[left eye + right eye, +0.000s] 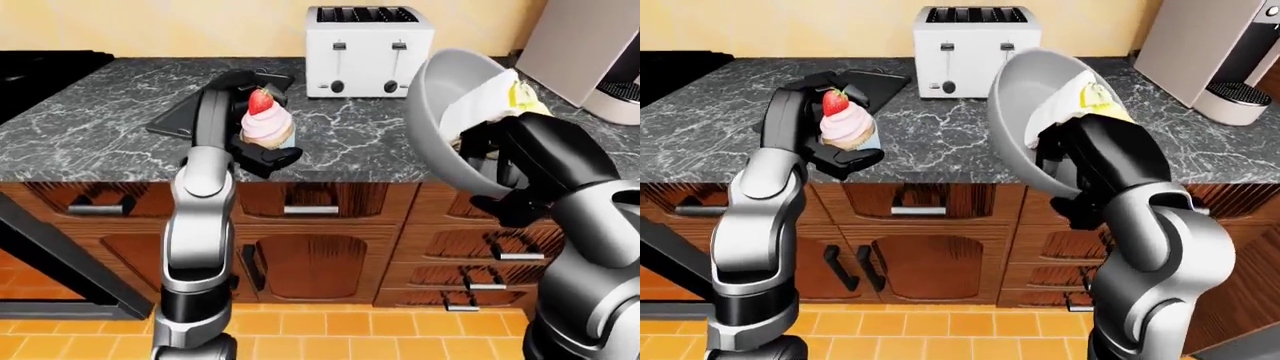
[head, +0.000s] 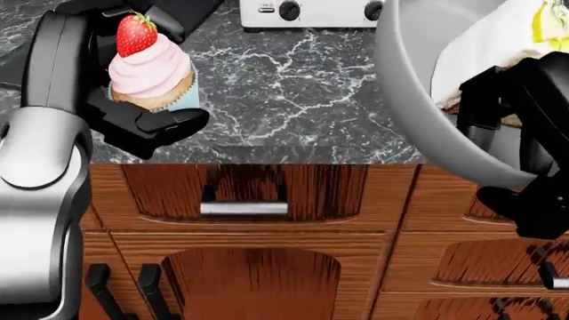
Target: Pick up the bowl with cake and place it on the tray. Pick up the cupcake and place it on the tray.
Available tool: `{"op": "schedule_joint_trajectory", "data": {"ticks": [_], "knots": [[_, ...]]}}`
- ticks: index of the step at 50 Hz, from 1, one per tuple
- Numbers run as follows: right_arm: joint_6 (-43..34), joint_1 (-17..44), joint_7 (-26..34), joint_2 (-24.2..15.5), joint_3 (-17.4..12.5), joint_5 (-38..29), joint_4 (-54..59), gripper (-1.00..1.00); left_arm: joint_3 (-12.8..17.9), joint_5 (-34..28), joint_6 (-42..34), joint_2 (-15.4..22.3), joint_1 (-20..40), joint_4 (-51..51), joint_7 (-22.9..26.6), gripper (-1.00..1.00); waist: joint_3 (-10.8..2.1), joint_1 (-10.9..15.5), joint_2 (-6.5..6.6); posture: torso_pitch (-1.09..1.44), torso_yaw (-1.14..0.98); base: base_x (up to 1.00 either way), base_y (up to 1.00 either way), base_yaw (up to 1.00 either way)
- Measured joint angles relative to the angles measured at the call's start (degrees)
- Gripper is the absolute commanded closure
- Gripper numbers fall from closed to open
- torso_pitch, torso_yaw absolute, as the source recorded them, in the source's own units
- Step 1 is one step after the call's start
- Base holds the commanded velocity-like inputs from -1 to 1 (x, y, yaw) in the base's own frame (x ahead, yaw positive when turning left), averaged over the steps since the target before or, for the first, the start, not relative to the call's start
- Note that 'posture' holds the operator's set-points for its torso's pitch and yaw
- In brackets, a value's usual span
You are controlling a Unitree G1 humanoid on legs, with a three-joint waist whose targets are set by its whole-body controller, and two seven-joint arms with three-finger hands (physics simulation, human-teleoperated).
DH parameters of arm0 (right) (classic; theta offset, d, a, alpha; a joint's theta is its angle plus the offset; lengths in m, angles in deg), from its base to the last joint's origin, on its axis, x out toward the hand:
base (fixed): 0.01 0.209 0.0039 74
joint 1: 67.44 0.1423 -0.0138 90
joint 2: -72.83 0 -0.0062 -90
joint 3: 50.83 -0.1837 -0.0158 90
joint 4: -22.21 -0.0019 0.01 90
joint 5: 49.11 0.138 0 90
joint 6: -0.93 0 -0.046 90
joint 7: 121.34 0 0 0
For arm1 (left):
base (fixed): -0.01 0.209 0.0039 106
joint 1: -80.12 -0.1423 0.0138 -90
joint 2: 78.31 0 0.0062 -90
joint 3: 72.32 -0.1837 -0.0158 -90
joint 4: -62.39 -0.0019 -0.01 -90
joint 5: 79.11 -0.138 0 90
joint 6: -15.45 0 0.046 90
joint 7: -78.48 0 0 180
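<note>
The left hand (image 2: pixel 142 110) is clamped on the cupcake (image 2: pixel 149 73), held above the worktop (image 2: pixel 293 87), near the dark tray (image 1: pixel 180 116). The right hand (image 2: pixel 507 140) grips the bowl (image 1: pixel 445 124) with cake (image 1: pixel 490 101). The bowl is steeply tilted; risk: the cake may slide out.

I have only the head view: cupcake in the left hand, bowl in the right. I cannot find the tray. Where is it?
Observer: In the right-eye view the tray lies on the counter, just above the left hand and its cupcake.
Operator: What stands beside the tray?
Observer: A toaster, to its right.
Operator: And right of the bowl?
Observer: Right of the bowl stands a coffee machine, at the counter's end.
</note>
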Motion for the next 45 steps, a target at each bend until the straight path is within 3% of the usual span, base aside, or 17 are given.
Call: {"op": "schedule_joint_trajectory", "data": {"ticks": [4, 6, 8, 12, 18, 20, 22, 25, 28, 30, 32, 35, 36, 39, 45], "knots": [[0.4, 0.2, -1.0, 0.0, -0.1, 0.0, -1.0, 1.0, 0.5, -0.2, 0.7, 0.1, 0.4, 1.1, -0.3, 1.0, 1.15, -0.2, 2.22, 0.0, 0.0, 0.08, 0.71, 0.0], [0.4, 0.1, -1.2, 0.1, -0.1, -0.1, -0.9, 1.0, 0.3, -0.2, 1.0, 0.1, 0.5, 1.2, -0.4, 1.0, 1.14, -0.5, 4.26, 0.0, 0.0, 0.12, 0.71, 0.0], [0.3, 0.4, -1.2, 0.0, 0.0, -0.2, -0.6, 1.0, 0.3, -0.2, 1.1, 0.2, 0.7, 1.1, -0.3, 1.0, 0.49, -0.5, 7.49, 0.0, 0.0, 0.12, 0.71, 0.0], [0.8, -0.4, -0.6, 1.0, 1.9, 0.6, -0.4, 1.0, 1.6, -0.7, 0.4, 0.7, -0.3, 0.5, -0.6, 1.0, 1.52, 0.9, 6.75, 0.0, 0.0, 0.12, 0.71, 0.0], [0.9, 0.4, -0.5, 0.7, 1.4, 1.0, -0.1, 1.0, 1.2, -0.7, 0.7, 0.6, 0.2, 0.5, -0.6, 1.0, 2.46, 0.8, 1.87, 0.0, 0.0, 0.13, 0.71, 0.0], [0.8, 0.8, -0.8, 0.5, 1.1, 0.8, -0.7, 1.0, 1.1, -0.6, 0.8, 0.5, 0.5, 0.4, -0.6, 1.0, 2.11, 0.7, 0.14, 0.0, 0.0, 0.12, 0.71, 0.0], [0.8, 0.2, -1.5, 0.5, 0.5, 0.6, -0.6, 1.0, 0.5, -0.5, 1.0, 0.0, 0.0, 0.4, -0.5, 1.0, 2.17, -0.2, 0.42, 0.0, 0.0, 0.13, 0.71, 0.0], [0.2, -0.5, -1.1, 0.5, 0.2, 0.3, 0.3, 1.0, -0.1, -0.1, 0.2, -0.1, -0.5, -0.3, -0.1, 1.0, 0.77, -0.2, -0.5, 0.0, 0.0, 0.13, 0.71, 0.0], [0.1, 0.1, -1.0, 0.2, 0.1, 0.2, -0.3, 1.0, 0.4, -0.2, 0.4, 0.1, 0.2, 1.0, -0.1, 1.0, 0.97, -0.3, 1.3, 0.0, 0.0, 0.12, 0.71, 0.0], [0.2, 0.3, -1.1, 0.0, -0.1, 0.4, -1.0, 1.0, 0.5, -0.3, 0.7, 0.2, 0.6, 2.1, -0.2, 1.0, 1.37, -0.5, 3.46, 0.0, 0.0, 0.01, 0.71, 0.0], [0.3, 0.6, -1.4, 0.0, -0.1, 0.5, -1.1, 1.0, 0.6, -0.3, 0.8, 0.3, 0.9, 2.3, -0.3, 1.0, 0.63, 0.2, 6.77, 0.0, 0.0, 0.0, 0.71, 0.0], [0.6, -0.3, -1.1, 0.9, 1.6, 1.0, -0.7, 1.0, 1.7, -0.6, 0.3, 0.8, -0.5, 1.3, -0.5, 1.0, 1.16, 2.0, 7.09, 0.0, 0.0, 0.0, 0.71, 0.0], [0.7, -0.5, -0.7, 0.9, 1.9, 1.4, -0.4, 1.0, 1.9, -0.8, -0.1, 0.8, -0.5, 0.9, -0.6, 1.0, 1.13, 2.1, 6.8, 0.0, 0.0, 0.0, 0.7, 0.0], [0.7, -0.6, 0.3, 0.7, 1.7, 1.9, -0.1, 1.0, 1.6, -0.9, -0.3, 0.6, -0.2, 1.1, -0.7, 1.0, 1.1, 1.6, 4.19, 0.0, 0.0, 0.0, 0.49, 0.0], [-0.5, 0.8, -0.6, 0.5, 0.5, 1.3, -1.4, 1.0, 0.8, -0.5, 0.2, 0.5, 0.3, 1.5, -0.4, 1.0, 0.98, 0.8, 3.8, 0.0, 0.0, 0.0, 0.0, 0.0]]}}
